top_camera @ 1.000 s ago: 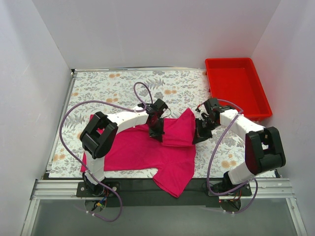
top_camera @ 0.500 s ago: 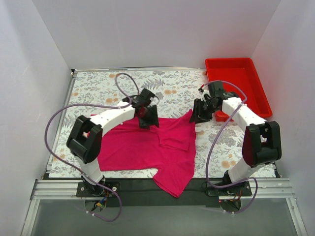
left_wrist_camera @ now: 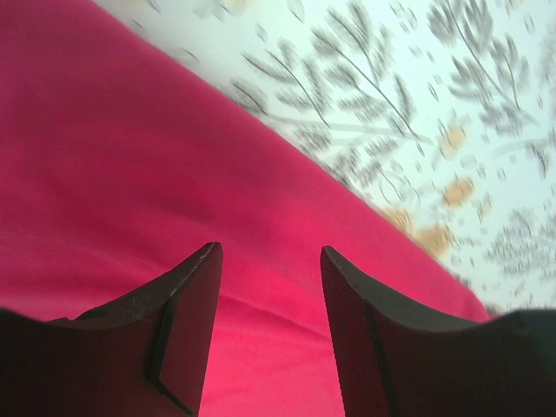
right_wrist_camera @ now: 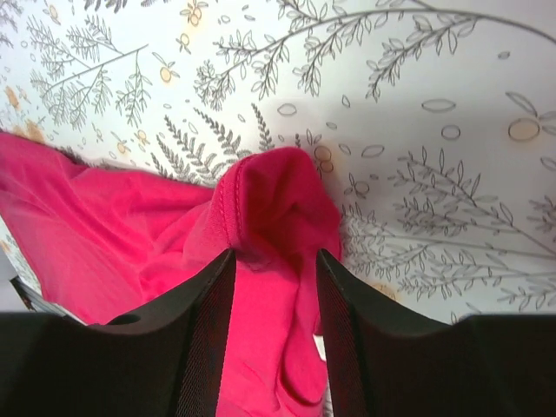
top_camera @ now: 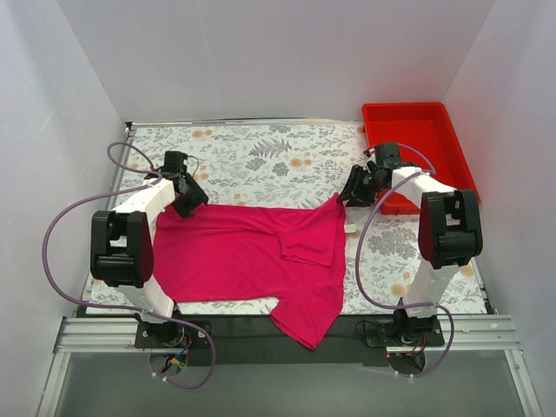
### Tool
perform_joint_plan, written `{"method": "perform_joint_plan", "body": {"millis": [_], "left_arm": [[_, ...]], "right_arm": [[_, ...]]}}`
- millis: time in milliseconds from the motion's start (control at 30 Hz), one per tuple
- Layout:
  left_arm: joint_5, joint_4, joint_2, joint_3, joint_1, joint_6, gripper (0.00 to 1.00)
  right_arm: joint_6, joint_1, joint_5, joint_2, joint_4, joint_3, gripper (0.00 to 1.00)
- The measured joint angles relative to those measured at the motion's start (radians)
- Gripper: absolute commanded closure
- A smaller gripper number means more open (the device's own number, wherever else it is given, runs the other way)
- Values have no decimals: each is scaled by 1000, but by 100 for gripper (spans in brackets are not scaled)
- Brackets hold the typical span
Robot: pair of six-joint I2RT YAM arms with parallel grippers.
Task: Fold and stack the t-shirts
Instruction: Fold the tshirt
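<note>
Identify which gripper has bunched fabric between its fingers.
The right gripper: a bunched corner of the t-shirt sits between its fingers; the left gripper frames only flat fabric.

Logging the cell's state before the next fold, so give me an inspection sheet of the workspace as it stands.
Surface: floral table cover, lying flat.
Job's things: one pink t-shirt spread out, a flap folded over near its right side, one part hanging over the near edge.
Clutter: red bin at the far right corner.
Grippers: left pincer open over the shirt's far left corner; right pincer astride bunched fabric at the far right corner, grip unclear.
Cables: purple cables loop beside both arms.
Surroundings: white walls; nothing else seen.
</note>
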Motion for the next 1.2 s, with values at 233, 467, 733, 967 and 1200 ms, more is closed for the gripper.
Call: {"method": "perform_joint_plan", "body": {"millis": [233, 467, 733, 967, 1200], "left_arm": [[-28, 59, 59, -1, 102, 16, 54], [-34, 88, 113, 10, 143, 32, 54], [-35, 97, 125, 21, 154, 34, 54], [-35, 97, 125, 21, 154, 33, 55], [-30, 100, 126, 21, 166, 24, 55]], "right_arm": [[26, 0, -14, 45, 51, 34, 59], [44, 0, -37, 47, 70, 63, 58], [70, 0, -58, 85, 86, 79, 58], [88, 3, -75, 158, 86, 86, 69], [87, 4, -73, 182, 86, 139, 99]]}}
